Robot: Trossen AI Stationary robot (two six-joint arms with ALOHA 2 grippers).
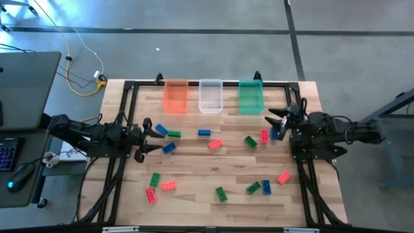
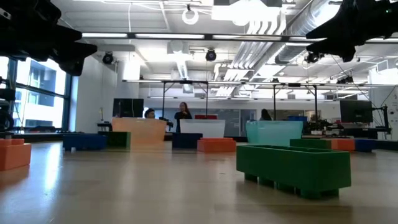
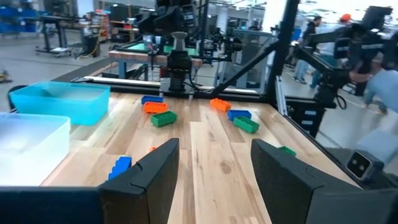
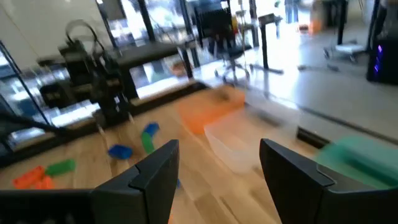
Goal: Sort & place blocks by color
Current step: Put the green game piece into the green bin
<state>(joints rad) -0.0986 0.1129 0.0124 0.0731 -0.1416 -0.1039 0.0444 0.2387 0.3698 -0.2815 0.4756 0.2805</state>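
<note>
Several small studded blocks in blue, red and green lie scattered flat on the wooden table [image 1: 213, 168], among them a red one [image 1: 215, 144] near the middle and a green one [image 1: 250, 141]. At the table's left side my left gripper [image 1: 154, 138] is open and points level toward the right; a blue block [image 1: 169, 147] lies just ahead of it. My right gripper [image 1: 277, 117] is open at the table's right side, raised above a blue block [image 1: 275, 134]. In the wrist views nothing sits between the left fingers [image 3: 155, 177] or the right fingers [image 4: 155, 174].
Three translucent bins stand in a row at the far edge: orange [image 1: 175, 96], clear [image 1: 210, 96], green [image 1: 251, 96]. A black frame [image 1: 123, 103] borders the table. Open wood lies between the bins and the blocks. A desk with a keyboard [image 1: 10, 152] stands left of the table.
</note>
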